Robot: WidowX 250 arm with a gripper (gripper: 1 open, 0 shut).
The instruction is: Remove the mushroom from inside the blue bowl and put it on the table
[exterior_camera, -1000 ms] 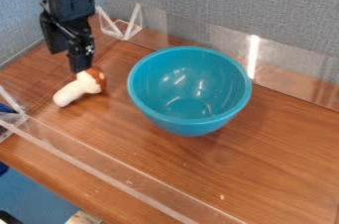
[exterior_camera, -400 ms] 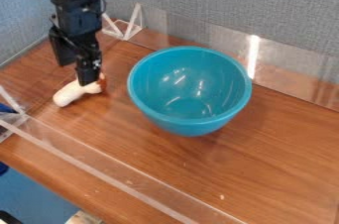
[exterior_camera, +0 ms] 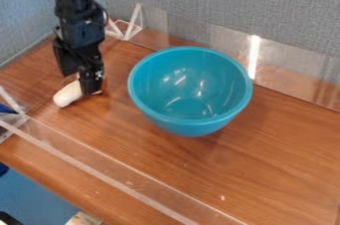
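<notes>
- Lying on the table (exterior_camera: 180, 174), left of centre in the frame, the mushroom (exterior_camera: 72, 94) is outside the bowl, its pale stem pointing lower left and its cap end upper right, mostly hidden by the claw.
- Just right of the stem, the lone arm's claw (exterior_camera: 87, 85) points down over the cap end, fingers spread; whether it touches the cap, I cannot tell.
- At centre, the blue bowl (exterior_camera: 190, 92) sits apart from both; the claw is still coming down, so grasping the mushroom seems next.
</notes>
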